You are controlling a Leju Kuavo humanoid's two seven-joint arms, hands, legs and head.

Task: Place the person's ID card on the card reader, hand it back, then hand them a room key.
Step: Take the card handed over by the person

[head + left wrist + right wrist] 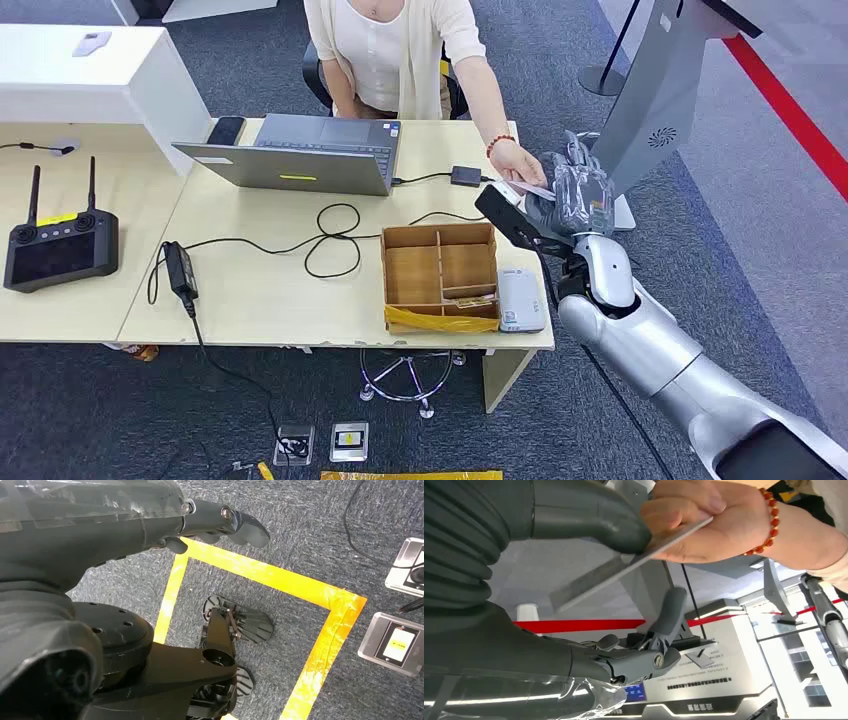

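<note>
Silver and grey, your right arm rises from the lower right of the head view, and the right hand (582, 192) sits at right of centre, just past the counter's (260, 290) right end. In the right wrist view the thick thumb (589, 515) presses on one face of the ID card (624, 570) near the top of the frame, while the darker fingers (664, 625) lie spread below the card and apart from it. You can see the thumb touching the card, but whether a finger backs it on the other side is hidden, so you cannot tell if the hand truly grips it. The person's hand (704, 525), with a red bead bracelet (769, 525) at the wrist, pinches the card's far end at upper right of that frame.

Your left hand (220, 522) hangs over grey carpet with yellow tape lines, fingers loosely curled and holding nothing.

On the counter's near edge, lower centre of the head view, stands a cardboard tray (440, 275) with dividers, and a white card reader (520, 298) lies just beside it on its right. Farther back, a grey laptop (310, 155) sits open in front of the seated person.
</note>
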